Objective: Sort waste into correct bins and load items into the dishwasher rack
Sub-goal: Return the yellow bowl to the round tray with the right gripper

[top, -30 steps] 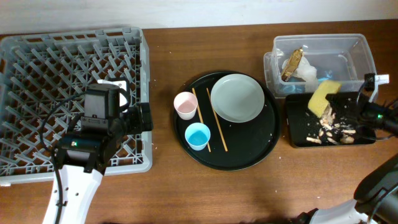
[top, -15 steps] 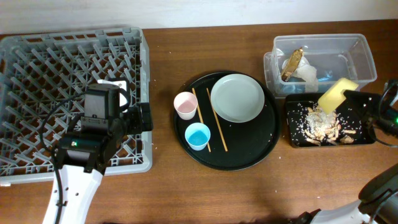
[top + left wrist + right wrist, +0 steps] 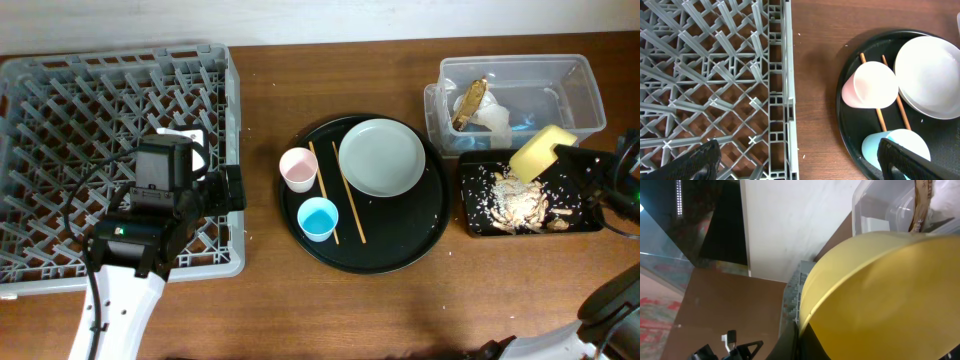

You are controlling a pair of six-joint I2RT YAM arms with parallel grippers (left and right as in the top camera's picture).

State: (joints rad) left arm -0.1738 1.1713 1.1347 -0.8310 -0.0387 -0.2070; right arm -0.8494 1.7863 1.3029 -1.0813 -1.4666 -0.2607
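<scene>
Yellow bowl [image 3: 538, 152] held tipped over the shallow black tray [image 3: 468, 215]; my left arm sits over the dishwasher rack [image 3: 60, 120].

On the bench [image 3: 260, 300] the rack fills the left side, and my left fingers [image 3: 702, 160] are spread wide with nothing between them, above its right edge. The round black tray [image 3: 410, 230] sits mid-bench, carrying the plate [image 3: 381, 158], the pink cup [image 3: 298, 168], the blue cup [image 3: 318, 218] and the two chopsticks [image 3: 352, 205], which lie between the cups and the plate. At the far right the clear tub [image 3: 590, 90] holds a crumpled napkin [image 3: 492, 118], with the shallow black tray just in front of it. My right fingers [image 3: 572, 157] grip the yellow bowl, tilted steeply over that tray's far edge. Food scraps [image 3: 515, 205] lie scattered in the tray.
</scene>
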